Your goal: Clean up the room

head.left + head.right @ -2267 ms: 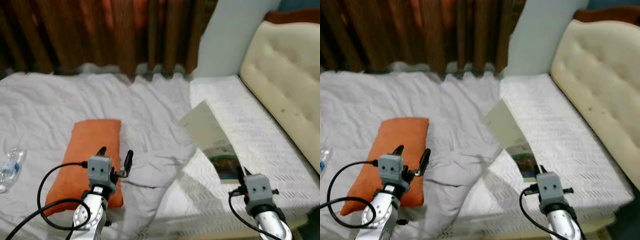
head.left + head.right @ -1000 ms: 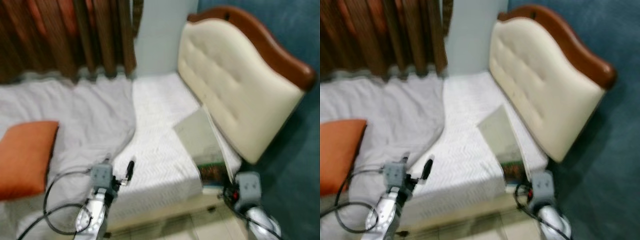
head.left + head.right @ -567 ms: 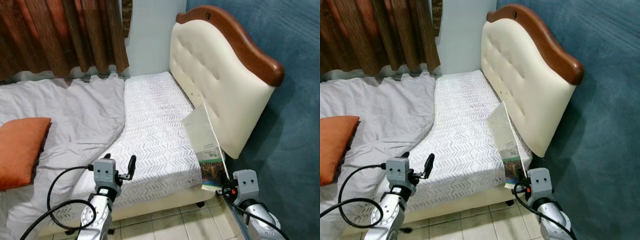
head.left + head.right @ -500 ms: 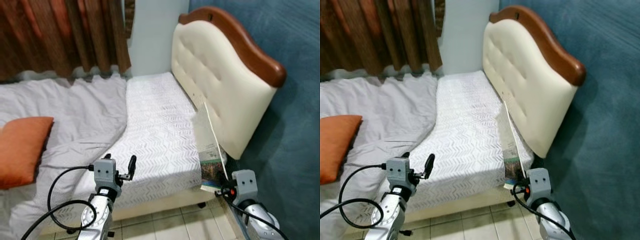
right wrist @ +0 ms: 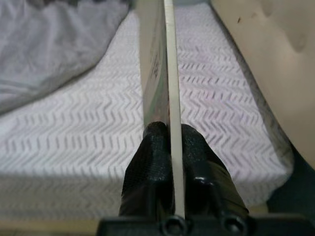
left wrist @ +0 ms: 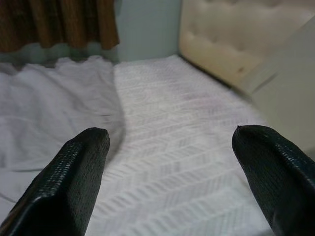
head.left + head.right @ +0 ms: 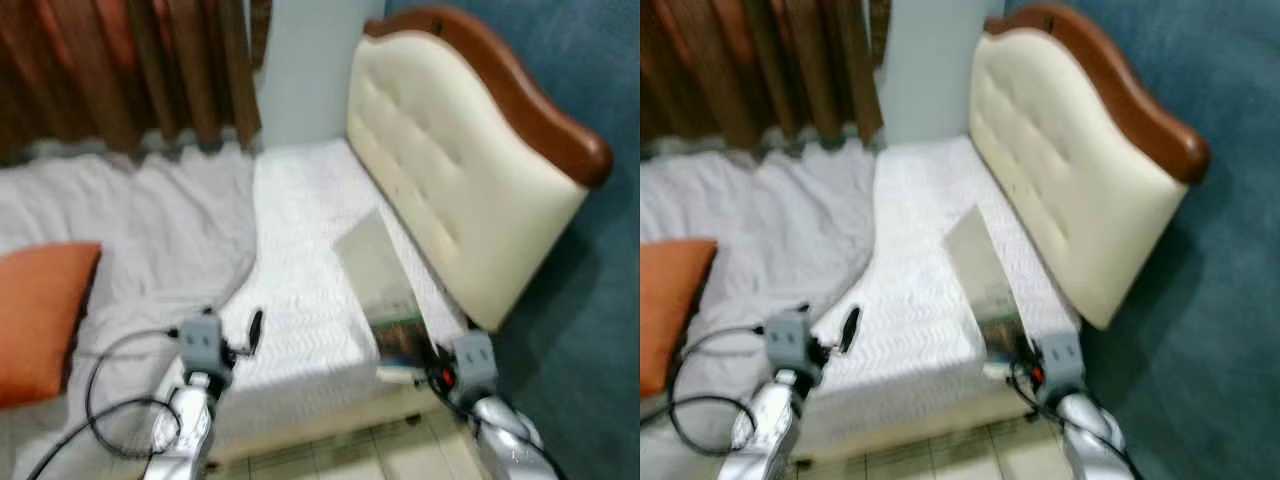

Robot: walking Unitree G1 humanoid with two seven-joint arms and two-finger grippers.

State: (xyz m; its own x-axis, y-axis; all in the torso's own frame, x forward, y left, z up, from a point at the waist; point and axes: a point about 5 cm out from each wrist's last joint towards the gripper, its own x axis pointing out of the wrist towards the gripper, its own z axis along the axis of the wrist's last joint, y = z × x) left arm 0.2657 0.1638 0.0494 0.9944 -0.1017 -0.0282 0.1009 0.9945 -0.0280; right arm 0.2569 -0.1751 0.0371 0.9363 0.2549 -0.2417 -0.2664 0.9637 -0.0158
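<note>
Progress: you are mid-carry. One item is in hand, a thin flat book (image 7: pixel 385 290), and it has not been put down anywhere yet. I judge the tidy-up far from finished: the grey blanket (image 7: pixel 150 230) lies rumpled across the far side of the bed (image 7: pixel 300 230), and an orange pillow (image 7: pixel 40 315) sits on it at the robot's left, away from the headboard (image 7: pixel 450 170). The head views are blurred, so small clutter cannot be ruled in or out.

Location of the book: it stands up from the right gripper (image 5: pixel 170 135) over the near corner of the mattress, close beside the cream headboard, its picture end low and its plain end rising toward the wall. Whether its far edge touches the headboard cannot be told.

Right arm: low at the robot's right, wrist just off the mattress corner above the tiled floor (image 7: pixel 400 450). The right wrist view looks edge-on along the book; the two black fingers (image 5: pixel 147 157) are clamped against either face of it at its lower end.

Left arm: held forward at the robot's left, over the near edge of the bed. The left gripper (image 6: pixel 170 162) is spread wide with nothing between its fingers (image 6: pixel 74 167), aimed across the chevron-patterned sheet (image 6: pixel 177 123).

Note: the book is pinched at one end only, so I expect it to swing.
</note>
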